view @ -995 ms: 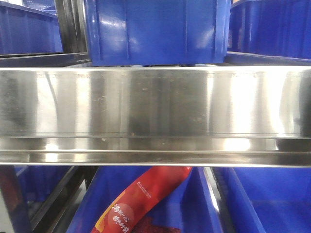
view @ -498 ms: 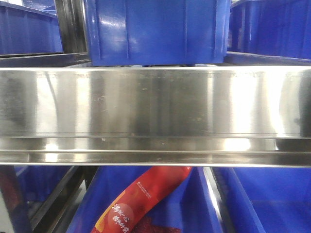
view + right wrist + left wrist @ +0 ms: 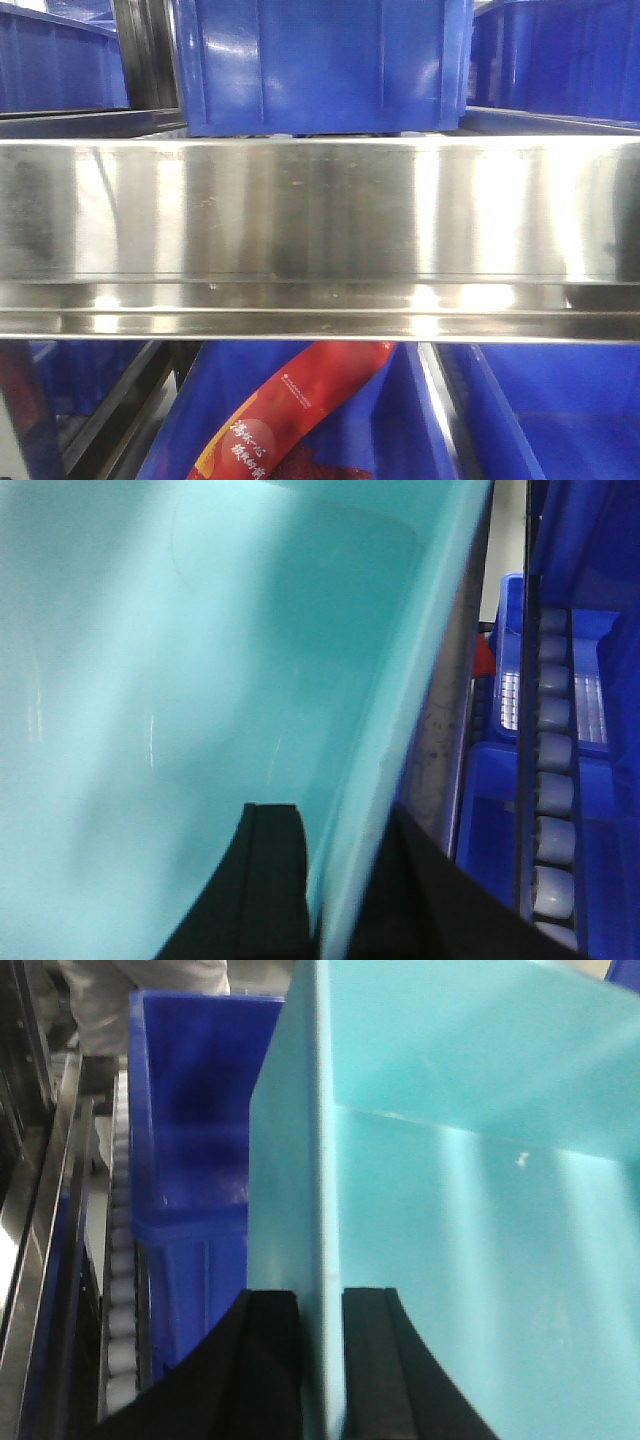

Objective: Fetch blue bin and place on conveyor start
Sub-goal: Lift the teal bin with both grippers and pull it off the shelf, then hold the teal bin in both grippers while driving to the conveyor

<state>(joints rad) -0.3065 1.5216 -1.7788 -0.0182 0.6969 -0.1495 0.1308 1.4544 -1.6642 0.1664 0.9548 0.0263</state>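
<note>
The blue bin (image 3: 480, 1190) is a light turquoise tub that fills most of both wrist views. My left gripper (image 3: 320, 1305) is shut on its left wall, one black finger (image 3: 270, 1360) outside and the other inside. My right gripper (image 3: 340, 825) is shut on the bin's right wall (image 3: 400, 700), with a finger (image 3: 265, 880) inside the tub and the other outside the rim. The bin's inside (image 3: 150, 680) looks bare. The conveyor start is out of view. Neither gripper nor the bin appears in the front view.
A shiny stainless-steel shelf rail (image 3: 320, 215) spans the front view, close up. Dark blue ribbed bins (image 3: 320, 60) stand above it and below it, one holding a red packet (image 3: 290, 410). A dark blue bin (image 3: 190, 1160) sits left of the tub. Roller tracks (image 3: 555, 780) run on the right.
Only the bright reflections on the steel rail have shifted slightly; the shelf and the dark blue bins stay where they were.
</note>
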